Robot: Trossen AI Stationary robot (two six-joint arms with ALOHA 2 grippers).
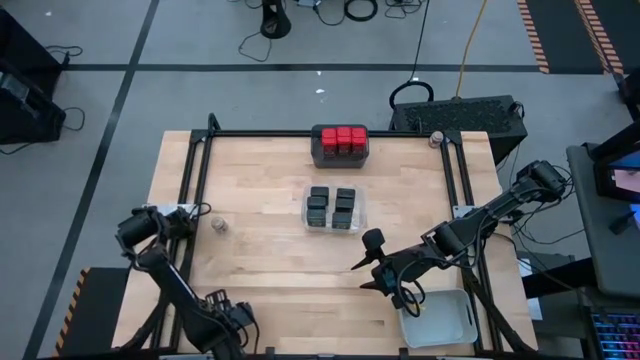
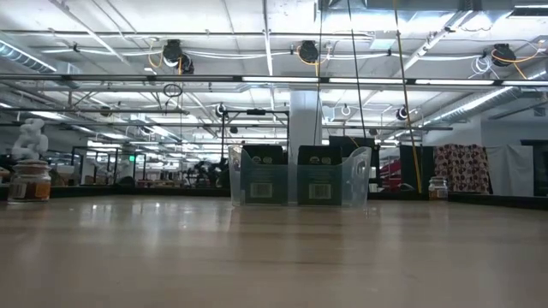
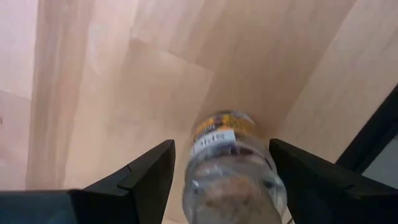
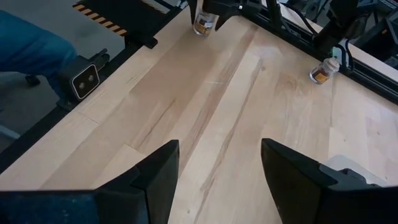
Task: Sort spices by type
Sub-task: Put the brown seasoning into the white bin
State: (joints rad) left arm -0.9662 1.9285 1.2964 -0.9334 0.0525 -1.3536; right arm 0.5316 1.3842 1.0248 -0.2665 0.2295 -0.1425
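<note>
My left gripper (image 3: 222, 144) hangs over the table's near left corner (image 1: 225, 318), pointing down, part open around a round clear jar (image 3: 231, 168) with a yellow label; the right wrist view shows that jar too (image 4: 204, 23). A second jar (image 1: 220, 226) stands on the wood at the left, and a third jar (image 1: 436, 138) stands at the far right. Red-topped spices fill a dark tray (image 1: 340, 145). Black boxy spices sit in a clear tray (image 1: 334, 208). My right gripper (image 1: 368, 272) hovers open and holds nothing (image 4: 219, 143). My left gripper has the jar between its two fingers, which come from above and point down, one on each side of the jar's upper wall (image 3: 191, 177). The jar stands upright between them. I cannot tell whether its base touches the table.
A pale grey tray (image 1: 437, 318) stands at the near right corner, beside my right arm. A black frame (image 1: 200, 180) runs along the table's edges. Bare wood lies between the clear tray and the near edge.
</note>
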